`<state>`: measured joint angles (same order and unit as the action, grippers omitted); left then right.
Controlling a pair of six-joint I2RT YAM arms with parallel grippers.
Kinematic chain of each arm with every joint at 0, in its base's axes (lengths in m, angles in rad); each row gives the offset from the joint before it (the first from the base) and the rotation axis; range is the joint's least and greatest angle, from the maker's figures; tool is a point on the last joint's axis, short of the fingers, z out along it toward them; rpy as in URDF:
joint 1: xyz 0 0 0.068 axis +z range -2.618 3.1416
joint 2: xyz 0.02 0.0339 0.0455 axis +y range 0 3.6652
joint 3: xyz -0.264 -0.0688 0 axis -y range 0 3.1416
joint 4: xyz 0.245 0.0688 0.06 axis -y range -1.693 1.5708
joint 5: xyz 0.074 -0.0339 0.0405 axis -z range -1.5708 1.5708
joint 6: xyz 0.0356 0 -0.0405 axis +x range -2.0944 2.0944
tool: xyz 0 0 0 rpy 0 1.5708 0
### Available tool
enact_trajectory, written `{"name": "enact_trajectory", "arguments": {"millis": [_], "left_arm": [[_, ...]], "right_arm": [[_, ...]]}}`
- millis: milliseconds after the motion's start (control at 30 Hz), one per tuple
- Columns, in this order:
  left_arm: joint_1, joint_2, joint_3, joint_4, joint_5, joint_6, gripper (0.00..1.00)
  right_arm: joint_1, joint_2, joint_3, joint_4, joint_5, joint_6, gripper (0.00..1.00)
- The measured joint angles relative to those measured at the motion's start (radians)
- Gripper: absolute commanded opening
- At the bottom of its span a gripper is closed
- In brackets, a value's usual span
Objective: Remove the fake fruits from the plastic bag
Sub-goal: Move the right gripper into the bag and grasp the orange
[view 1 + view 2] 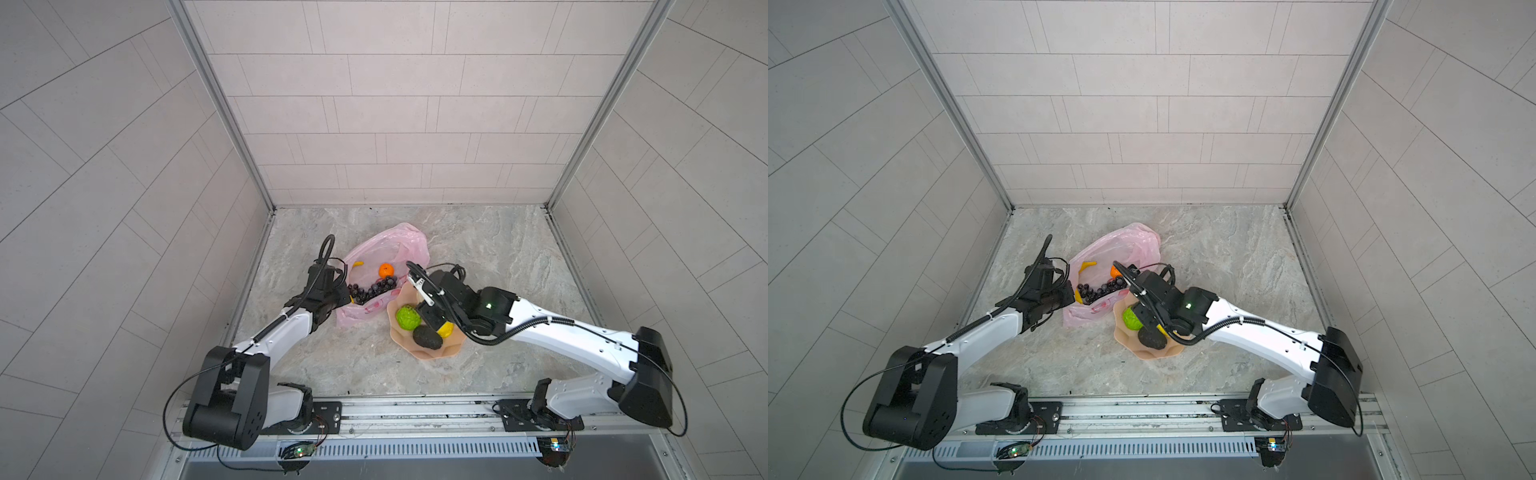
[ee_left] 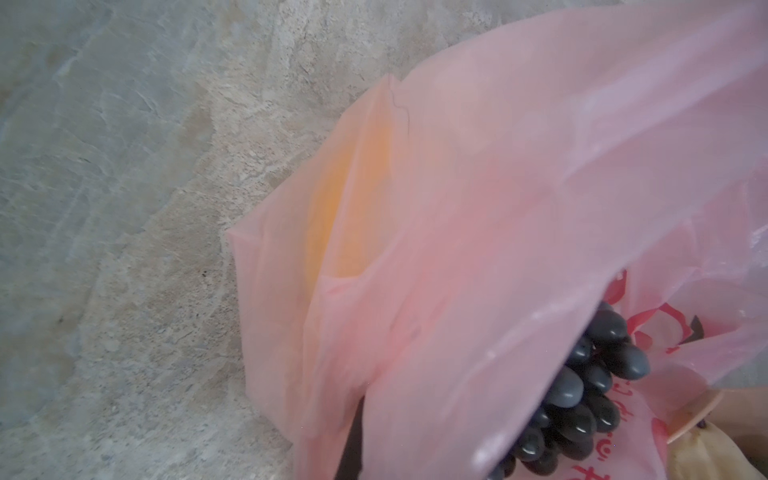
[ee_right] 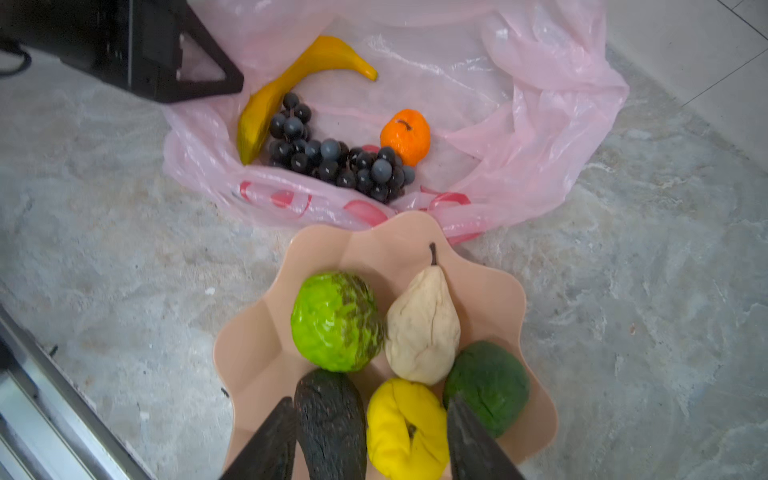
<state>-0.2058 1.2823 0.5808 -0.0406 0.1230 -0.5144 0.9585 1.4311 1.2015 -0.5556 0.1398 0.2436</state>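
Left gripper (image 1: 340,293), pressed together, pinches the left rim of the bag (image 1: 409,245) at mid-frame in both top views. Banana (image 3: 291,91), grapes (image 3: 332,162) and orange (image 3: 405,135) lie in the bag. Right gripper (image 3: 372,401) stands spread over the bowl (image 3: 490,291), which lies just lower right of the bag and contains the pear (image 3: 422,328) and avocado (image 3: 328,419), among others.

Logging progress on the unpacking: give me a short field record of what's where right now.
in plastic bag: banana, grape bunch, orange
in bowl: bumpy green fruit, pear, avocado, yellow fruit, dark green fruit
left gripper: shut, at the bag's edge
right gripper: open over the bowl, holding nothing
left to remove: three fruits
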Motion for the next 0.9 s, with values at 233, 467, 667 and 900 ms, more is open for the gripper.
{"name": "enact_trajectory", "arguments": {"millis": [233, 467, 667, 900], "left_arm": [[-0.004, -0.001, -0.001, 0.002, 0.002, 0.002, 0.03], [-0.004, -0.006, -0.002, 0.002, 0.005, 0.003, 0.03], [-0.004, -0.002, -0.002, 0.006, 0.008, 0.003, 0.03], [-0.004, -0.002, -0.002, 0.006, 0.011, 0.003, 0.03]], "right_arm": [[-0.065, 0.387, 0.367, -0.033, 0.005, 0.042, 0.46], [-0.083, 0.679, 0.636, -0.108, 0.027, 0.052, 0.43], [-0.106, 0.82, 0.805, -0.158, 0.055, 0.052, 0.38], [-0.166, 0.933, 0.934, -0.191, 0.071, 0.051, 0.3]]}}
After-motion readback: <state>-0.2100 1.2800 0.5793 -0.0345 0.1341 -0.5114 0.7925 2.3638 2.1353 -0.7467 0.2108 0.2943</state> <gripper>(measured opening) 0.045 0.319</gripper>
